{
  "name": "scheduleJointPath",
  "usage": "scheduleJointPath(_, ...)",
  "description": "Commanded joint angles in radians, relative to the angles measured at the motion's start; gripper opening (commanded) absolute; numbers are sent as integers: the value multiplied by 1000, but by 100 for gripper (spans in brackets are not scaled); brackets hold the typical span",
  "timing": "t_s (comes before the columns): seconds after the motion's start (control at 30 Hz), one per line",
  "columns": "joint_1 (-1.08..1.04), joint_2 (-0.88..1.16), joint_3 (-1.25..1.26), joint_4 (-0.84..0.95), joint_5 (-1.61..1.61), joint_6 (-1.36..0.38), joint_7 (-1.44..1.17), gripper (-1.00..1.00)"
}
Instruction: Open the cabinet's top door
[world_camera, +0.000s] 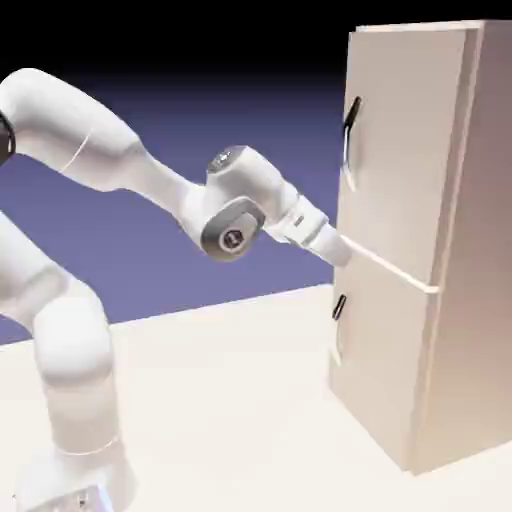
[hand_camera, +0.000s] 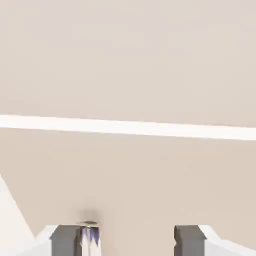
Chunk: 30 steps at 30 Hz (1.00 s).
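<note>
White arm (world_camera: 90, 160) sweeps in from the exterior view's left, elbow high, wrist angled down toward the cabinet (world_camera: 430, 250) on the right. The gripper (world_camera: 340, 248) is right up against the beige front, at about the height of the pale seam that splits the two doors. Up above it, the top door (world_camera: 400, 150) sits flush and closed, and its long black handle (world_camera: 350, 130) is well clear of the fingers. The small black handle of the lower door (world_camera: 339, 305) waits just below the hand.

Over to the hand view: flat beige panel fills everything, a bright strip running across, and the two grey fingertips (hand_camera: 67, 240) sit parted at the bottom edge with the end of a shiny handle between them, close by the left one. So the jaws stand open, holding nothing at all.

Here's the worry. The hand looks to be off the seam, with only the end of a bar between the fingers, so pushing forward would likely just ram the fingertips into the panel. It also sits nearer the lower handle than the upper; a small drop and a close could catch the wrong door. To reach the long bar it needs to climb, and climbing this tight to the face risks scraping the door or clipping the bar's lower end.
</note>
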Motion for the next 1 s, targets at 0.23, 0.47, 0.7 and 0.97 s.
scheduleJointPath(0.23,226,290,-275,23,277,-98,-112,0)
scheduleJointPath(0.47,423,544,-515,43,519,-183,-210,0)
scheduleJointPath(0.7,620,797,-756,63,762,-268,-308,0)
scheduleJointPath(0.97,846,1087,-1031,85,1039,-366,-420,0)
